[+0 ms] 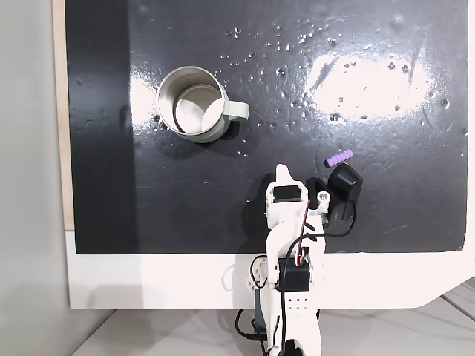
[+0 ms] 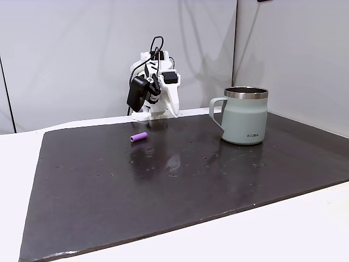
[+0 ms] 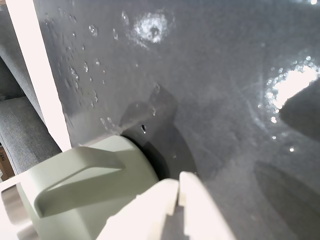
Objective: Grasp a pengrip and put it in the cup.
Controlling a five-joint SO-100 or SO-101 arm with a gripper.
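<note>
Glossy black matting (image 1: 185, 215) covers a white table where the gripper (image 1: 281, 175), fingers pressed together and empty, hangs near the arm's base. In the top-down fixed view the purple pengrip (image 1: 340, 158) lies just right of the fingertips, its long axis nearly crosswise. The grey-green mug (image 1: 194, 104) stands well apart, up and left.

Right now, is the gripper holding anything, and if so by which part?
Nothing is held. The gripper is shut and empty in the wrist view; the purple pengrip lies free on the mat, apart from the mug.
</note>
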